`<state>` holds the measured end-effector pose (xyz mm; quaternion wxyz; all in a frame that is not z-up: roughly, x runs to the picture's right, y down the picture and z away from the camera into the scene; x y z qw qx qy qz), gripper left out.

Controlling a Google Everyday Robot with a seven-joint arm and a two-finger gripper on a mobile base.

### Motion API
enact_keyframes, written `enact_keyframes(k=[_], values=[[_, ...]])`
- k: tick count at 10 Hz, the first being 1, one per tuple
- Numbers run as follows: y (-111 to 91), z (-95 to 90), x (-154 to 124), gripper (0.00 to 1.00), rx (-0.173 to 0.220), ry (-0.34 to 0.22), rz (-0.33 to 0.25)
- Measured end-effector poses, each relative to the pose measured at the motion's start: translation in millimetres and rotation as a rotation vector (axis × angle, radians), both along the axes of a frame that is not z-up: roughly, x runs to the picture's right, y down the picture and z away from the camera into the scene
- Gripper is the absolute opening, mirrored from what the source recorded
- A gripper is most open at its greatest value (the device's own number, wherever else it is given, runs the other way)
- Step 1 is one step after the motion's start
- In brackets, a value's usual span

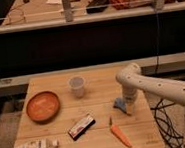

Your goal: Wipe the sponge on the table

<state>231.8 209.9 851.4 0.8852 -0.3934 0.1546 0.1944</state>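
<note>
The light wooden table (98, 115) fills the lower middle of the camera view. A small light blue sponge (120, 104) lies on its right part. My gripper (128, 106) reaches down from the white arm on the right and is right at the sponge, partly covering it. Touching or holding cannot be made out.
A clear cup (77, 86) stands at the table's back middle. An orange bowl (42, 106) sits at the left, a white tube (35, 147) at the front left, a dark packet (82, 126) in front of centre and an orange carrot (120, 134) just before the sponge. A dark workbench (80, 19) runs behind.
</note>
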Motion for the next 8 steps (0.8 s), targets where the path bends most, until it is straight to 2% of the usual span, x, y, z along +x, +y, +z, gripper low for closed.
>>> enact_keyframes(k=[8], values=[[4.4, -3.8, 4.2, 0.00, -0.010, 0.006, 0.000]])
